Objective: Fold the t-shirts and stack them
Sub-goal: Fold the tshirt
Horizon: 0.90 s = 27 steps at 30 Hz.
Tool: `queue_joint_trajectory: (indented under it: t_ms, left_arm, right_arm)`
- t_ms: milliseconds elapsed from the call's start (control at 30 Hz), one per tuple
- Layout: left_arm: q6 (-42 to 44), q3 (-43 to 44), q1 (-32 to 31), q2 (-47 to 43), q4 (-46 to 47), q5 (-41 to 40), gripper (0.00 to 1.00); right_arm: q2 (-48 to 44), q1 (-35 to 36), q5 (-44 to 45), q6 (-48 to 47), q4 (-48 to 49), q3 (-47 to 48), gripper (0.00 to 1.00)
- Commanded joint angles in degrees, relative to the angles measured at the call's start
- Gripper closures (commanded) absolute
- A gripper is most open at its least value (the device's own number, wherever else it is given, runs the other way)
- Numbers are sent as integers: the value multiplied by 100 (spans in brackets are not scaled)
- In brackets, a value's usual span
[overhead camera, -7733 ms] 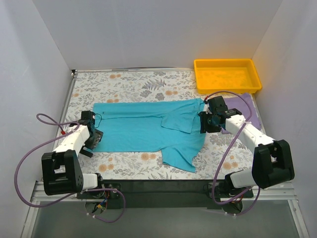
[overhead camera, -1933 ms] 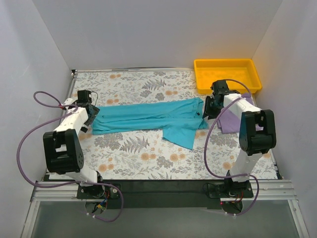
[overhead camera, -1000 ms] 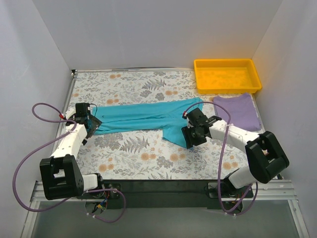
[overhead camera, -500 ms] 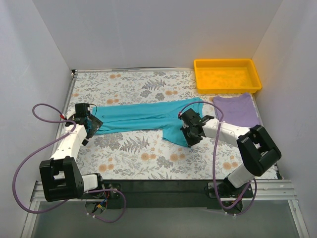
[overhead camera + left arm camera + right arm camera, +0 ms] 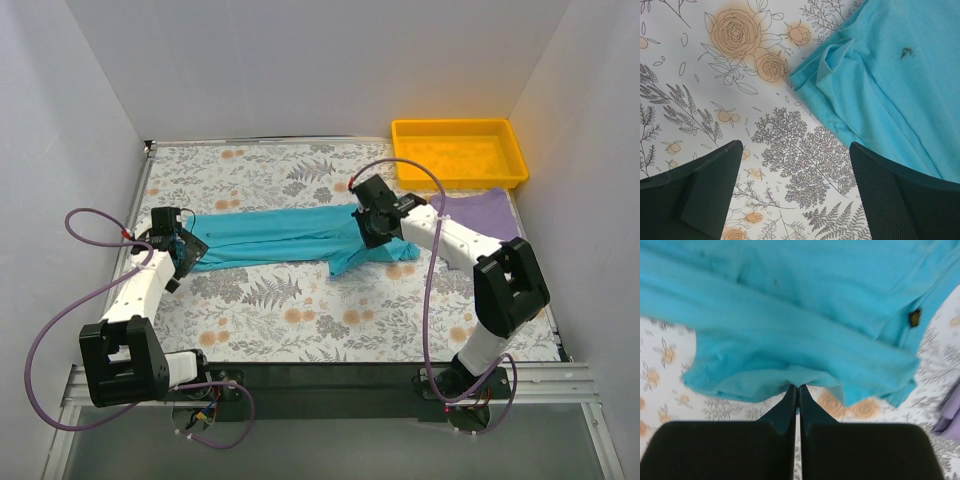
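The teal t-shirt [image 5: 280, 238] lies folded into a long band across the middle of the table. My right gripper [image 5: 368, 226] is shut on a fold of it [image 5: 790, 375] and holds that fold over the band's right end. My left gripper [image 5: 176, 252] is open and empty beside the shirt's left end [image 5: 880, 80], above bare cloth-covered table. The lavender t-shirt [image 5: 480, 213] lies at the right, partly hidden by my right arm; a sliver of it shows in the right wrist view [image 5: 951, 412].
A yellow tray [image 5: 459, 152] stands at the back right corner. The table has a floral cover [image 5: 300, 310]. White walls close in the left, back and right sides.
My right gripper took hold of the shirt's hanging lower flap and is carrying it up and back over the band. My left gripper has stayed open by the shirt's left end.
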Motion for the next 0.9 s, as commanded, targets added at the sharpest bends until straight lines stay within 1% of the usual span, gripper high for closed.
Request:
queue_joint_trajectory:
  t_ms: [0, 67, 167, 200, 267, 300, 433, 633, 800, 833, 867]
  left_arm:
    - [36, 230, 18, -73, -46, 83, 19]
    - [54, 282, 18, -21, -55, 101, 19]
    - [80, 300, 18, 50, -46, 144, 19]
    - [98, 291, 26, 67, -46, 171, 19]
    - [107, 318, 26, 103, -46, 267, 19]
    - [133, 326, 27, 138, -46, 294, 19]
    - [177, 362, 18, 217, -90, 382, 20]
    - [203, 344, 18, 235, -125, 505, 20]
    - [194, 291, 18, 252, -117, 566, 20]
    - [177, 274, 9, 252, -108, 575, 20]
    - [168, 265, 18, 287, -108, 584, 20]
  right_arm:
    - [460, -295, 255, -263, -58, 849, 99]
    - [655, -488, 203, -325, -49, 1366, 99]
    - [1085, -717, 124, -404, -58, 1860, 99]
    - [1182, -761, 71, -413, -49, 2183, 99]
    - [1481, -893, 36, -430, -58, 2484, 99]
    - [1682, -928, 9, -448, -41, 2790, 99]
    - [2097, -1043, 0, -509, -5, 3415, 99]
    - [2422, -1122, -26, -624, 398, 3707, 99]
    - [2589, -1148, -52, -598, 469, 3664, 99]
    - [2589, -1157, -52, -580, 469, 3620, 98]
    - [2572, -1166, -61, -571, 469, 3498, 88]
